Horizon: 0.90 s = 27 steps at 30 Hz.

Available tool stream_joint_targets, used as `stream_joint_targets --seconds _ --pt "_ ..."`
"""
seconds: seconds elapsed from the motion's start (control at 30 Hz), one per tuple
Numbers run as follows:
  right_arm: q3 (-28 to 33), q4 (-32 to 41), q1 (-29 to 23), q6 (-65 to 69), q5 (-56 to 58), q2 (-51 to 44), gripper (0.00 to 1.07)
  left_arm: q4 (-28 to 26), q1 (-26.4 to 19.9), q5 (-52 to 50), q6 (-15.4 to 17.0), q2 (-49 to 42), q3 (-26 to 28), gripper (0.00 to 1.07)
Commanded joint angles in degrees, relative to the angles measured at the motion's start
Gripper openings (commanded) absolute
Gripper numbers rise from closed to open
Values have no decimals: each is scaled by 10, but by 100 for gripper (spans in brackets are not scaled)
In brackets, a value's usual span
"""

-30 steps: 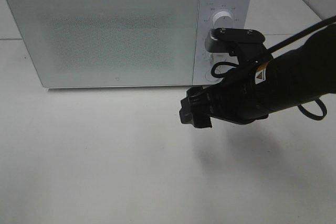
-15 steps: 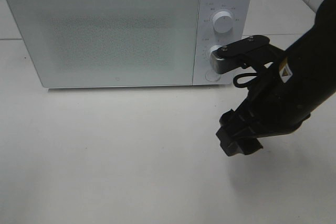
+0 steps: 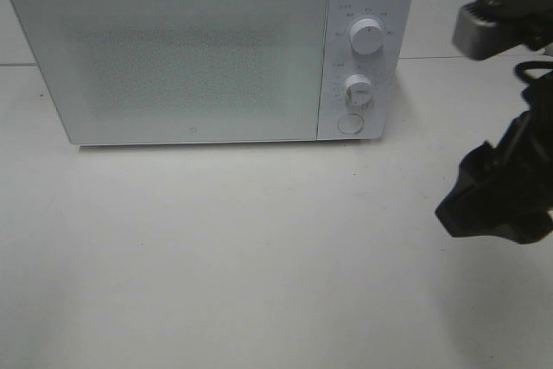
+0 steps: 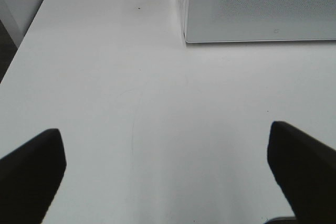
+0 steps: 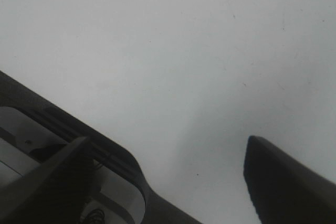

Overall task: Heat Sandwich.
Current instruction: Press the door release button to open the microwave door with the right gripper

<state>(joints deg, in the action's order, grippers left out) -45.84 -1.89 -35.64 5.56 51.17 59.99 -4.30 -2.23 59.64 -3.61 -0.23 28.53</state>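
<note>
Right of the shut microwave [image 3: 173, 58], the right pincer [image 3: 467, 205] hovers open.

A black right gripper [image 5: 168, 142] hangs over a plain white, faintly speckled tabletop [image 5: 173, 40]. Its two dark, blurred fingers [image 5: 286, 182] stand wide apart, bare tabletop showing between them. Beside one finger runs a dark curved band [image 5: 118, 158] edging pale openings; its identity is unclear.

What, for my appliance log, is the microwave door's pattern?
Pale white-grey with a fine dotted mesh; the door shows best in the exterior high view.
</note>
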Motion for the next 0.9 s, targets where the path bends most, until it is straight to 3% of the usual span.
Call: stream_joint_targets --seconds 0.03,0.47,0.9 --pt "-2 -4 2 -6 28 -64 76 -1 1 -1 1 -16 -2 101" --pt "68 -9 3 -6 45 -319 76 -1 1 -1 1 -16 -2 101" --pt "134 -9 189 -6 48 -511 76 -1 1 -1 1 -16 -2 101"
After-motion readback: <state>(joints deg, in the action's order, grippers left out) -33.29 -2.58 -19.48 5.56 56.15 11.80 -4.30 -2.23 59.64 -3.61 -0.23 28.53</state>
